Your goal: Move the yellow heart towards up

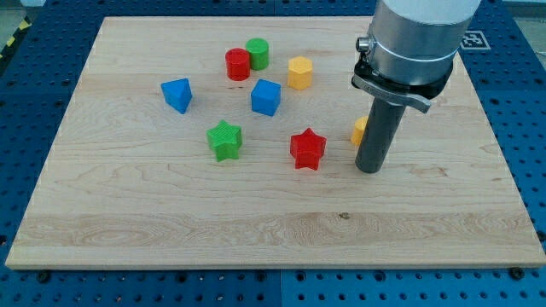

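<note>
My tip rests on the wooden counter, at the lower end of a straight dark rod that hangs from a grey cylindrical arm at the view's top right. This end effector is a plain rod with nothing that spreads or presses together, and it pinches nothing.

I take the red star as the landmark. My tip stands to the view's right of it, near but apart.

A yellow block, apparently the yellow heart, lies right of the red star and slightly toward the view's top. The rod hides most of it, so only its left edge shows and its shape cannot be confirmed. It sits just behind the rod, above my tip in the view; whether they touch I cannot tell.

The green star lies left of the red star. The blue cube sits up and left of it. The yellow hexagonal block is above it toward the view's top. The red cylinder and green cylinder stand farther up-left, touching each other. The blue triangular block is farthest left.
</note>
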`<state>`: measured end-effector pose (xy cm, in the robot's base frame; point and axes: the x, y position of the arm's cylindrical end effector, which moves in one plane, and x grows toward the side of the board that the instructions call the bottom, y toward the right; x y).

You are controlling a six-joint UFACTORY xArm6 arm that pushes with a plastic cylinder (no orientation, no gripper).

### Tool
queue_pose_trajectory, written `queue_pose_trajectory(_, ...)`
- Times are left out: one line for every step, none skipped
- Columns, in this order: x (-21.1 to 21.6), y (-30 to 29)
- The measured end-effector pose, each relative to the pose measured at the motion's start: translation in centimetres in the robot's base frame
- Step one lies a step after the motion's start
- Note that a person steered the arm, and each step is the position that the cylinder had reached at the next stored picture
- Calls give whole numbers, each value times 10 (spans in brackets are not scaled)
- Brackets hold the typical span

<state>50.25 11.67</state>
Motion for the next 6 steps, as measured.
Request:
queue_pose_trajectory(-7,0)
queue_pose_trajectory(-21,0)
queue_pose_trajectory(-29,3)
queue_pose_trajectory(-48,3)
queue_pose_trajectory(-74,3)
queue_pose_trajectory(-77,3)
